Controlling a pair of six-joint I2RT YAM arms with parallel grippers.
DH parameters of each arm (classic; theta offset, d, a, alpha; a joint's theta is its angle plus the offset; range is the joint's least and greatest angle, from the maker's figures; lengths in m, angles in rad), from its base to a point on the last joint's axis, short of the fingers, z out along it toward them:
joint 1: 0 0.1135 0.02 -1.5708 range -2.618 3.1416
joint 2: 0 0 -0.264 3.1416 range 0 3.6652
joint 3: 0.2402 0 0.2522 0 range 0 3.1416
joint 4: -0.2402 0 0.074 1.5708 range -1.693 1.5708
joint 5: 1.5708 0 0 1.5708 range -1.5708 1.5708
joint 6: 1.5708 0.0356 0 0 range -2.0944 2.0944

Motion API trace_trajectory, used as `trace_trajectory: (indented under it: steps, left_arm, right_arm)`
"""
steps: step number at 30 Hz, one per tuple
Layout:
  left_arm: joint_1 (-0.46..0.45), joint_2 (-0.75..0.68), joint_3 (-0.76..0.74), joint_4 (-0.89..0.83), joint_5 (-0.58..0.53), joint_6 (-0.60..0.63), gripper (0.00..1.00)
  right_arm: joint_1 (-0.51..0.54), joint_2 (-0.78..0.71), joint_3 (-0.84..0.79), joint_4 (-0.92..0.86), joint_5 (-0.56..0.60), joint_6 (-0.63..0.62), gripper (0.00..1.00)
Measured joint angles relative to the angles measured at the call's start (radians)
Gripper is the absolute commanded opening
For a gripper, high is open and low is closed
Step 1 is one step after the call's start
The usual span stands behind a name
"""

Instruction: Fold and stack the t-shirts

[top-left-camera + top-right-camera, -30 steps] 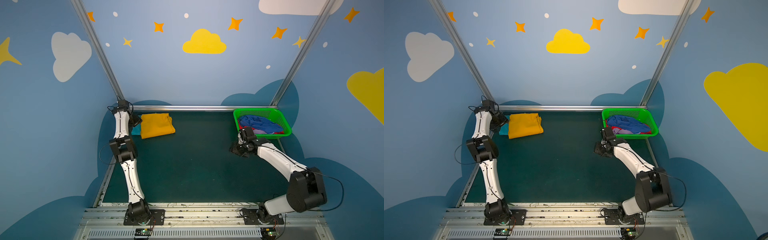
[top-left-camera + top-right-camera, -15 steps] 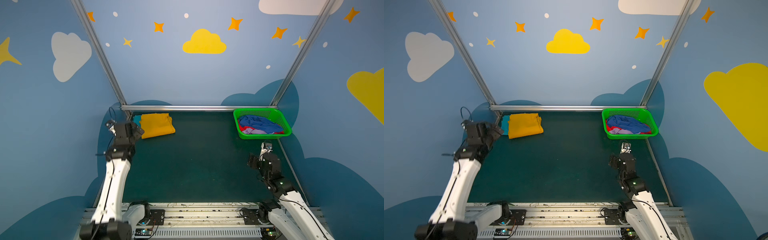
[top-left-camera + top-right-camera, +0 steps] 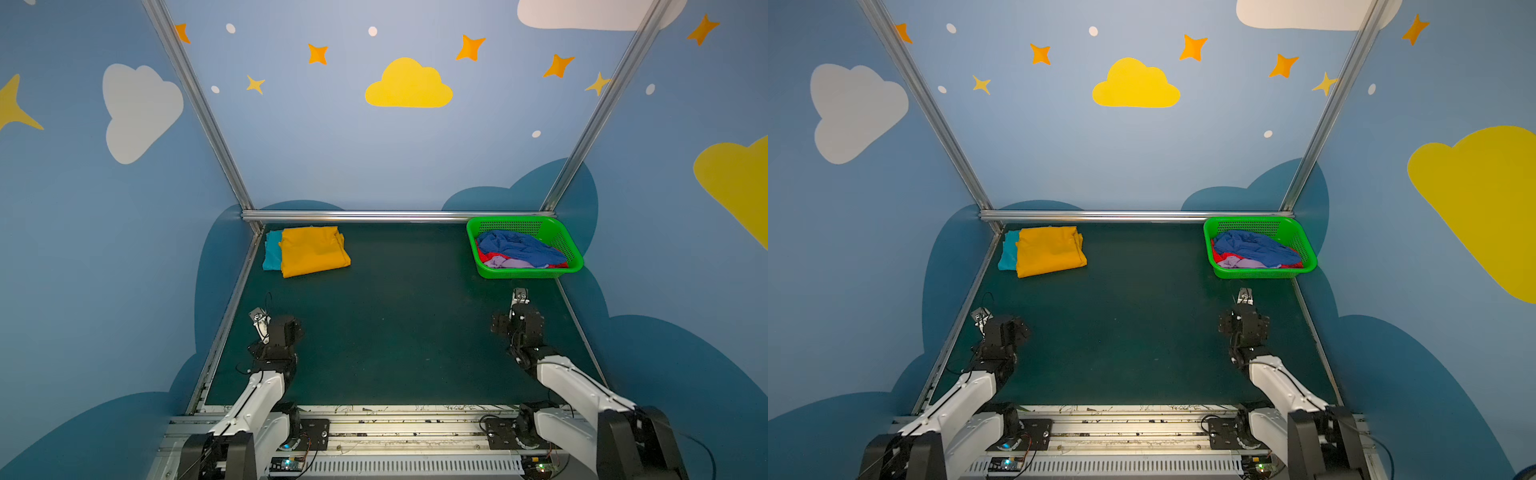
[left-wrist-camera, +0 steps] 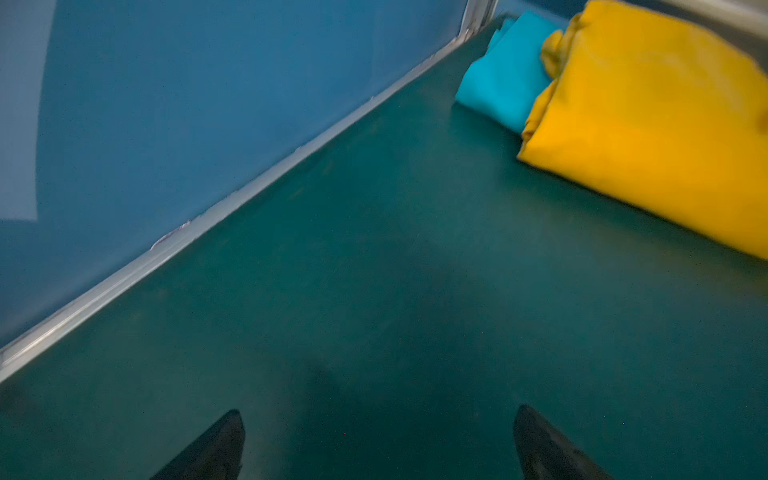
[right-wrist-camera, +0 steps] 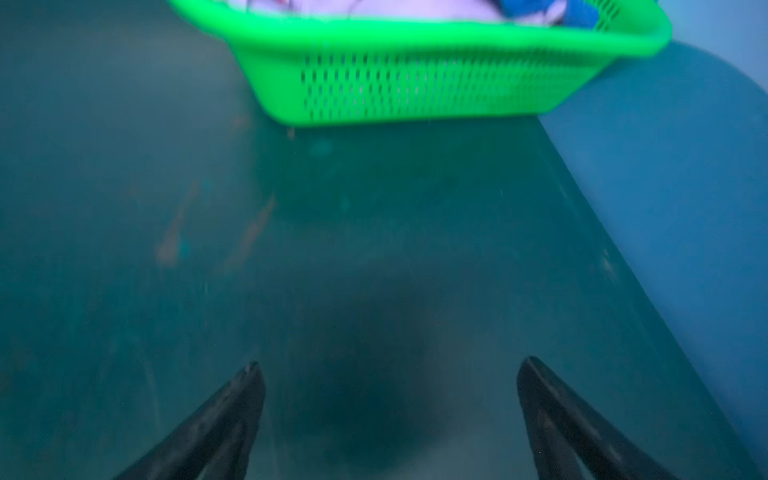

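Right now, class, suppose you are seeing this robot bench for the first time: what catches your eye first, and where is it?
First the bright green basket at the far right corner of the table, heaped with a blue t-shirt, a red one and a lavender one. Then the folded mustard-yellow t-shirt at the far left, a teal one showing beside it. The left gripper and right gripper hang open and empty near the front.
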Motion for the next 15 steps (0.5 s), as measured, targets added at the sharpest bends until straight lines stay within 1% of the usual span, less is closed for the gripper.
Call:
trace_trajectory:
  steps: [1, 2, 3, 5, 7, 10, 11, 13, 15]
  left_arm:
    - [0.005, 0.019, -0.001, 0.062, 0.013, 0.020, 1.00]
    - [0.011, 0.041, -0.003, 0.131, 0.030, 0.043, 1.00]
    - [0.018, 0.066, -0.008, 0.202, 0.053, 0.063, 1.00]
    - [0.040, 0.152, -0.013, 0.349, 0.126, 0.101, 1.00]
    - [0.064, 0.246, 0.007, 0.417, 0.219, 0.126, 1.00]
    - [0.075, 0.485, 0.060, 0.613, 0.355, 0.164, 1.00]
    - [0.073, 0.564, 0.096, 0.626, 0.411, 0.182, 1.00]
    - [0.053, 0.586, 0.130, 0.576, 0.444, 0.211, 1.00]
    - [0.032, 0.586, 0.137, 0.630, 0.460, 0.227, 1.00]
  right_arm:
    - [-0.004, 0.058, 0.034, 0.041, -0.014, 0.000, 0.95]
    - [-0.011, 0.120, 0.063, 0.089, -0.027, 0.000, 0.98]
    - [-0.021, 0.181, 0.082, 0.141, -0.048, -0.006, 0.98]
    - [-0.052, 0.297, 0.102, 0.236, -0.114, -0.019, 0.99]
    - [-0.088, 0.325, 0.102, 0.211, -0.161, -0.007, 0.99]
    - [-0.121, 0.322, 0.115, 0.195, -0.214, 0.004, 0.99]
    - [-0.123, 0.322, 0.125, 0.193, -0.229, 0.003, 0.99]
    - [-0.119, 0.321, 0.142, 0.193, -0.254, 0.003, 0.98]
    - [-0.119, 0.321, 0.153, 0.190, -0.276, 0.003, 0.99]
